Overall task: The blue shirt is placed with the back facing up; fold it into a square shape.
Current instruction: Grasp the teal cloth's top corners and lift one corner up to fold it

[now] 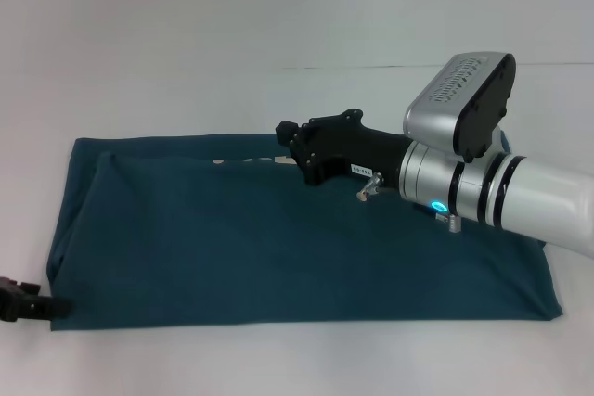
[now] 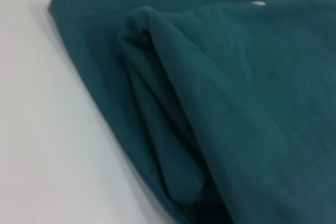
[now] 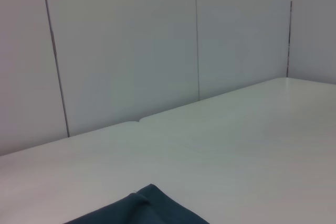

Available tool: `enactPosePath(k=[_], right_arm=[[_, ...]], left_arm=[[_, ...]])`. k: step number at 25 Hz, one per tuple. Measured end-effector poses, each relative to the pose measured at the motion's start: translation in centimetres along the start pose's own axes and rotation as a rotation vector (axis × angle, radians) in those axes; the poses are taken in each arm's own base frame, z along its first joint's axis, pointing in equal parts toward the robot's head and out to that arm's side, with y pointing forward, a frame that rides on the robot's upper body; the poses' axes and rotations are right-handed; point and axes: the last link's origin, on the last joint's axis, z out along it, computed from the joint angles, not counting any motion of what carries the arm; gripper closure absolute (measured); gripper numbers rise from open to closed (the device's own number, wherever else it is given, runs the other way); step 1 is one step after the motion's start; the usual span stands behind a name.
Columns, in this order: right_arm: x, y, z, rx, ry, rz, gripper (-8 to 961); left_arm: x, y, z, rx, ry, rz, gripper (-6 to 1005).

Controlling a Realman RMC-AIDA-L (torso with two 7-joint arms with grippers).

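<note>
The blue shirt [image 1: 232, 238] lies flat on the white table as a long, wide rectangle, with its left side folded over itself. My right gripper [image 1: 286, 134] is black and reaches in from the right, low over the shirt's far edge near the middle. My left gripper [image 1: 23, 301] shows only partly at the lower left, right at the shirt's near left corner. The left wrist view looks closely at the blue shirt [image 2: 252, 103] and its layered folded edge. In the right wrist view only a corner of the blue shirt [image 3: 147, 208] shows.
The white table [image 1: 278, 44] stretches bare behind and left of the shirt, with a thin seam [image 1: 418, 66] at the back right. Grey wall panels [image 3: 131, 51] stand beyond the table's far edge. Small pale marks [image 1: 241, 160] show along the shirt's far edge.
</note>
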Motion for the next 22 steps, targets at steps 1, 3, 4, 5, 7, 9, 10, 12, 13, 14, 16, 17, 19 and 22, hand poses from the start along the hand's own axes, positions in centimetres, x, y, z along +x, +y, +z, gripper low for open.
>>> enactPosePath(k=[1, 3, 4, 5, 7, 9, 10, 12, 13, 14, 16, 17, 19, 22], right_arm=[[0.0, 0.0, 0.0, 0.001, 0.0, 0.0, 940], [0.0, -0.1, 0.0, 0.003, 0.0, 0.002, 940], [0.0, -0.1, -0.1, 0.004, 0.0, 0.003, 940], [0.1, -0.1, -0.1, 0.005, 0.001, 0.005, 940], [0.2, -0.2, -0.1, 0.007, 0.002, 0.007, 940], [0.2, -0.3, -0.2, 0.009, 0.003, 0.008, 940], [0.2, -0.3, -0.2, 0.011, 0.004, 0.008, 940], [0.3, -0.4, -0.2, 0.019, 0.009, 0.008, 940], [0.3, -0.5, -0.2, 0.023, 0.011, 0.007, 940], [0.3, -0.5, -0.2, 0.026, 0.014, 0.007, 940], [0.2, -0.5, -0.1, 0.026, 0.015, 0.003, 940], [0.1, -0.5, 0.0, 0.026, 0.015, 0.001, 940], [0.1, -0.5, 0.0, 0.025, 0.015, 0.0, 940], [0.1, -0.6, 0.1, 0.026, 0.014, 0.0, 940]], left_arm=[[0.0, 0.1, 0.1, -0.003, -0.003, 0.001, 379], [0.0, 0.2, 0.3, -0.012, -0.009, 0.004, 379], [0.0, 0.3, 0.4, -0.016, -0.011, 0.007, 379], [0.0, 0.3, 0.5, -0.02, -0.012, 0.008, 379], [0.1, 0.4, 0.8, -0.024, -0.015, 0.013, 380], [0.2, 0.4, 0.9, -0.023, -0.018, 0.018, 380], [0.2, 0.4, 1.0, -0.023, -0.021, 0.021, 380], [0.2, 0.5, 1.2, -0.023, -0.026, 0.028, 380], [0.3, 0.5, 1.2, -0.023, -0.028, 0.031, 381], [0.3, 0.6, 1.3, -0.023, -0.029, 0.034, 381], [0.3, 0.6, 1.3, -0.023, -0.03, 0.037, 381], [0.4, 0.6, 1.4, -0.023, -0.03, 0.037, 381], [0.5, 0.6, 1.4, -0.021, -0.03, 0.04, 380], [0.6, 0.6, 1.5, -0.021, -0.029, 0.042, 381]])
